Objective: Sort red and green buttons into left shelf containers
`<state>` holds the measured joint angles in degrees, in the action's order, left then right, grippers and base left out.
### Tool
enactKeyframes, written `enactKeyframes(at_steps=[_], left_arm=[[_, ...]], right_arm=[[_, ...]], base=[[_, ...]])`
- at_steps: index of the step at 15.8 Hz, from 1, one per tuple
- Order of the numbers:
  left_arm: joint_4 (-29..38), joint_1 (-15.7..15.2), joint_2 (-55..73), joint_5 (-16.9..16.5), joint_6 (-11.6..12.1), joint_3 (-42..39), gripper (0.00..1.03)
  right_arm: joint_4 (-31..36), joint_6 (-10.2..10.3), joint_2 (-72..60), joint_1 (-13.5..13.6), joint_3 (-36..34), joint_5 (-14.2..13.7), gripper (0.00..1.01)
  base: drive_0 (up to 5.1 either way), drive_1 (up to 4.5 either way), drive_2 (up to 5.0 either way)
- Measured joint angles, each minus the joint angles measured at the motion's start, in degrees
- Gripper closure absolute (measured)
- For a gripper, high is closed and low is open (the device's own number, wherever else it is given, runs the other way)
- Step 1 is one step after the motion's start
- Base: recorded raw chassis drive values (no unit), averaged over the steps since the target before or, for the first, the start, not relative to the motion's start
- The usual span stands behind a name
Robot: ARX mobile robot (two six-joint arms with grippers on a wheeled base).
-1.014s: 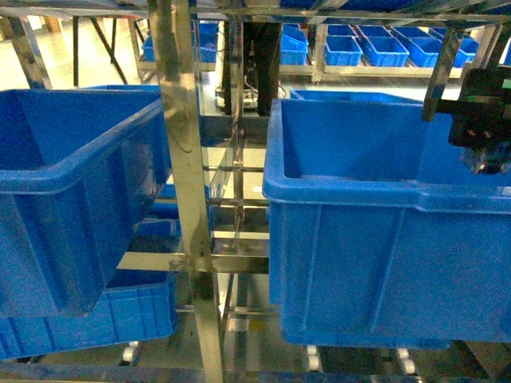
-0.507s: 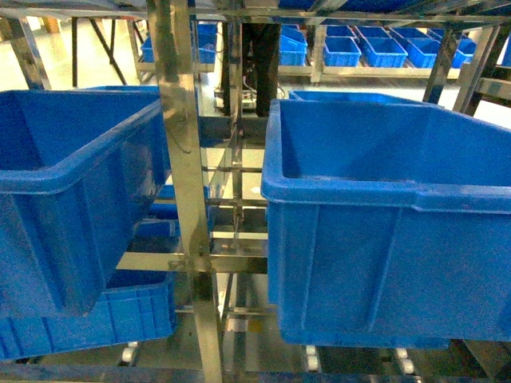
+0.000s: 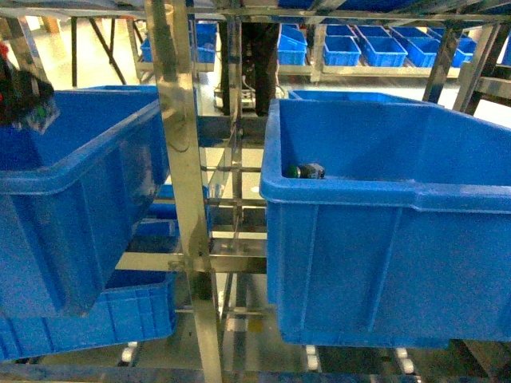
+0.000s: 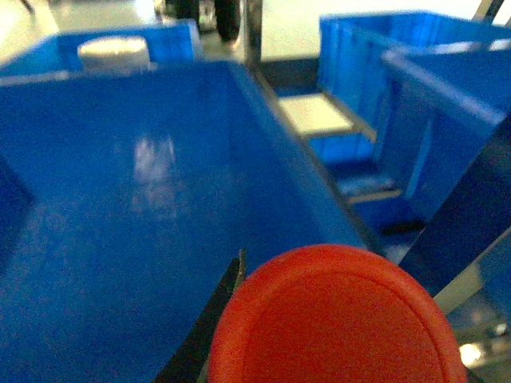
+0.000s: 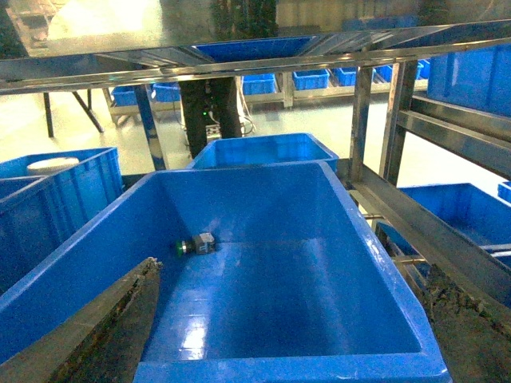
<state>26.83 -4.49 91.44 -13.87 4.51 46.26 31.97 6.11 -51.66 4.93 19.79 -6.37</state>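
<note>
The red button (image 4: 335, 319) fills the bottom of the left wrist view, its mushroom cap facing the camera. My left gripper (image 4: 319, 351) is shut on it; one dark finger (image 4: 211, 327) shows beside the cap. In the head view this gripper (image 3: 24, 100) hangs over the left blue crate (image 3: 80, 171). The green button (image 3: 306, 171) lies on its side in the right blue crate (image 3: 359, 195), near the far left corner (image 5: 194, 245). My right gripper (image 5: 295, 319) is open above that crate's near rim and is out of the head view.
A steel shelf post (image 3: 180, 159) stands between the two crates. Another blue crate (image 3: 120, 315) sits on the lower level at the left. Small blue trays (image 3: 383, 49) line the racks behind. Steel shelf rails (image 5: 415, 223) run along the right crate.
The right gripper left the head view a second ago. The green button now lies in the right crate. The left gripper has come in at the top left with the red button.
</note>
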Motion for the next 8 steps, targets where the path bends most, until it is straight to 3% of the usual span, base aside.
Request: enactKeyframes(at_steps=[1,2,4,6,7,8], left_arm=[[0.5,-1.4,4.0,2.4,2.4,1.6,0.73],[0.4,-2.4,5.2,5.4,3.6,3.3,0.59],[0.1,-4.2,4.9,7.8,3.8,7.9,0.32],[-4.2,-3.3,0.9,4.7,1.8,6.7,0.10],[-10.8,-3.2,-5.4,0.9,-0.5,5.5,0.04],[-15.3,-2.7,-14.6,-2.4,-4.8,5.4,0.05]], right_arm=[[0.0,0.0,0.0,0.0,0.0,0.0,0.03],[0.0,0.0,0.0,0.0,0.0,0.0,0.03],[0.0,0.0,0.0,0.0,0.0,0.0,0.03],[0.0,0.0,0.0,0.0,0.0,0.0,0.03],[0.0,0.0,0.0,0.0,0.0,0.0,0.03],[0.0,0.0,0.0,0.0,0.0,0.0,0.03]], base=[[0.0,0.00,0.0],[0.0,0.00,0.0],[0.0,0.00,0.0],[0.0,0.00,0.0],[0.0,0.00,0.0],[0.0,0.00,0.0]])
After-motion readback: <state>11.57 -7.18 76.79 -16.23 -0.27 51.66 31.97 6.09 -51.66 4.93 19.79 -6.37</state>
